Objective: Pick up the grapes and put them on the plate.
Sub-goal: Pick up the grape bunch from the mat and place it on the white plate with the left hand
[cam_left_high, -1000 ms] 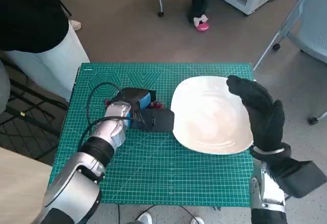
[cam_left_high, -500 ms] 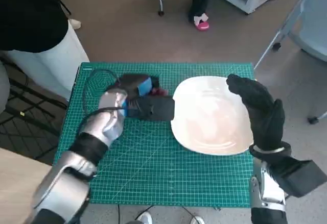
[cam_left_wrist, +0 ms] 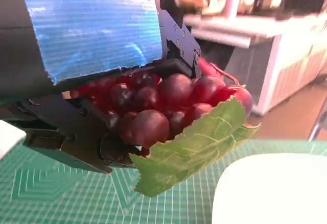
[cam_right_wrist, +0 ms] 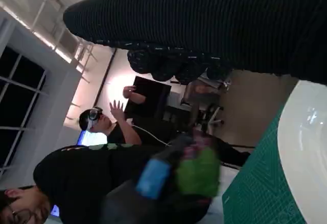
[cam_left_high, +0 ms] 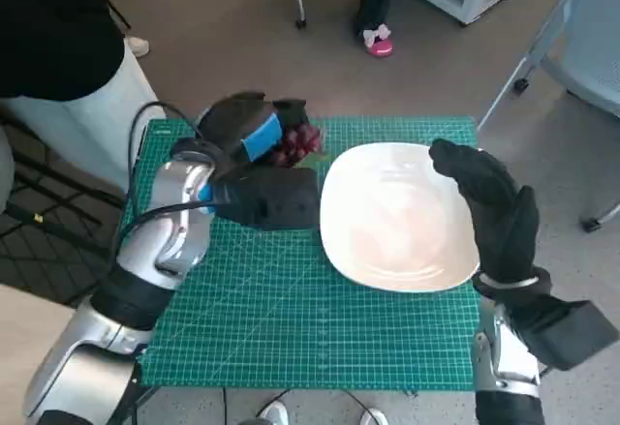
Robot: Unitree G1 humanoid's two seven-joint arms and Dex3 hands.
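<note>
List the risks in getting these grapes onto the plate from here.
1. The left hand holds the grapes lifted off the green mat, with the bunch and its leaf bulging out past the fingers; a jerk might shake it loose short of the plate.
2. The right hand hovers by the plate's right rim; a bump from the arriving hand could shift the plate.

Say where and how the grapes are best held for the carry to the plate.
Keep the hold the left hand has: fingers wrapped around the body of the grapes from the side. The cluster is rounded and lumpy, so enclosing it looks steadier than pinching the thin leaf, which hangs loose toward the plate.
</note>
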